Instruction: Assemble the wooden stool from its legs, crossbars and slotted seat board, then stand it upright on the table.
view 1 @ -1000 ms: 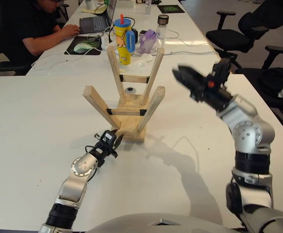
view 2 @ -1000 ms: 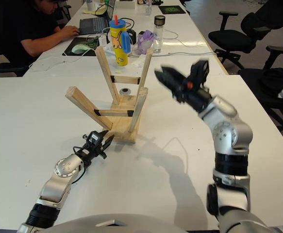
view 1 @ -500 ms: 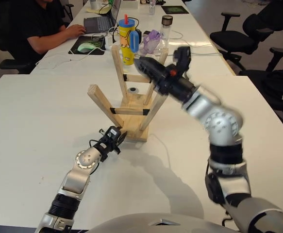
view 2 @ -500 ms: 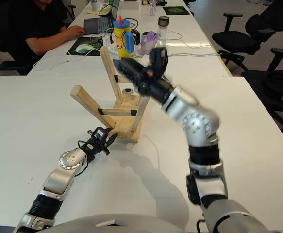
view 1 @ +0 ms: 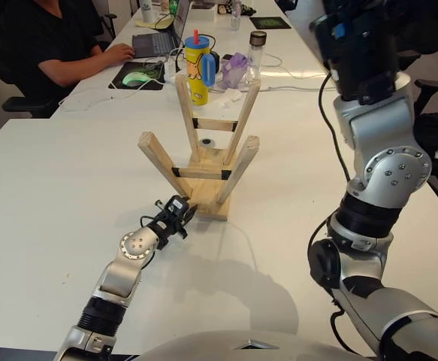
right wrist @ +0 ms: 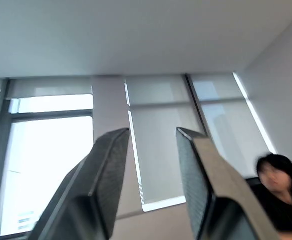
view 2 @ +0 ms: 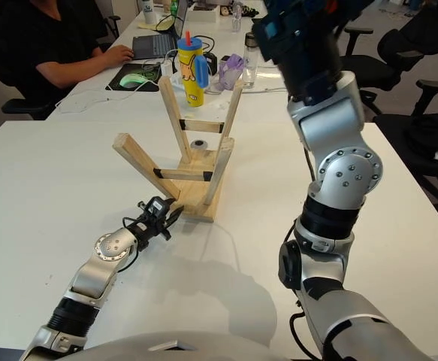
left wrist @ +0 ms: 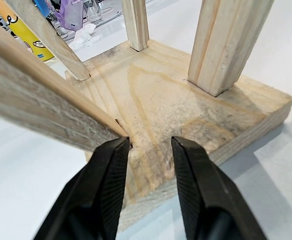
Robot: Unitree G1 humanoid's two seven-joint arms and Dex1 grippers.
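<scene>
On the near side of the white desk (view 1: 46, 226), the left gripper (view 1: 181, 213) lies low at the closest corner of the seat board (left wrist: 156, 95), its two black fingers (left wrist: 103, 190) apart. The board's edge shows in the gap between them, and one fingertip sits just beside the foot of the nearest leg (view 1: 158, 160); whether either finger touches the wood cannot be told. Just beyond, the wooden stool (view 1: 203, 150) rests upside down near the middle of the desk, seat board flat on the surface and four legs splayed upward. A near crossbar (view 1: 200, 173) with dark ends joins the front pair of legs; a far crossbar (view 1: 215, 125) joins the rear pair higher up. To the robot's right, the right arm (view 1: 380, 143) stands raised, well apart from the stool, its forearm rising past the top of the head views. From the wrist, the right gripper (right wrist: 151, 132) points toward a ceiling and shaded windows, its fingers spread. Farther back, on the adjoining desk, stand a yellow cup (view 1: 193, 83) with a red straw, a clear bottle (view 1: 255, 45) and a purple item (view 1: 234, 69), with a laptop (view 1: 157, 39) and a green mouse (view 1: 137, 75) off to the left. Black office chairs (view 2: 391, 59) line the right side.
</scene>
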